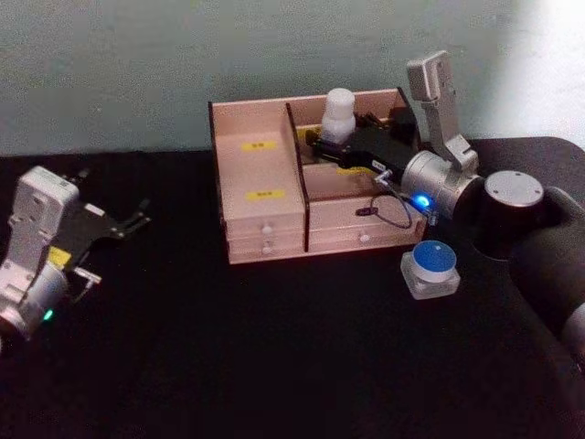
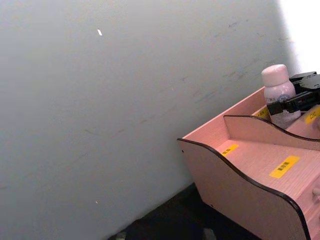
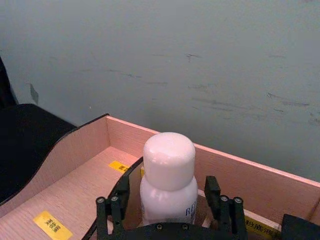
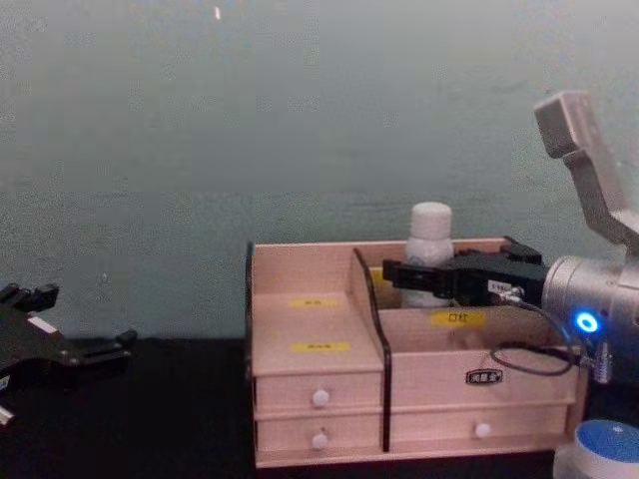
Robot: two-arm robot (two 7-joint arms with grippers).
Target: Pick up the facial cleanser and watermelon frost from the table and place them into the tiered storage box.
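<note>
**Storage box (image 4: 290, 384), left half**
- Upper yellow label (image 4: 313, 302): a short line of dark printed characters, too small to read.
- Lower yellow label (image 4: 319, 346): the same kind of dark print, also unreadable.

**Storage box, right half**
- Yellow label (image 4: 457, 318) on the step front: dark characters, reading 口红.
- Small black tag (image 4: 484, 376) on the upper drawer front: pale marks, not legible.
- Yellow label (image 3: 260, 227) beside the bottle in the right wrist view: dark characters, partly hidden and unreadable.

**White bottle (image 3: 169, 185)**
- Blue lettering (image 3: 192, 211) low on its side. The first letters look like "RE"; the rest is hidden.
</note>
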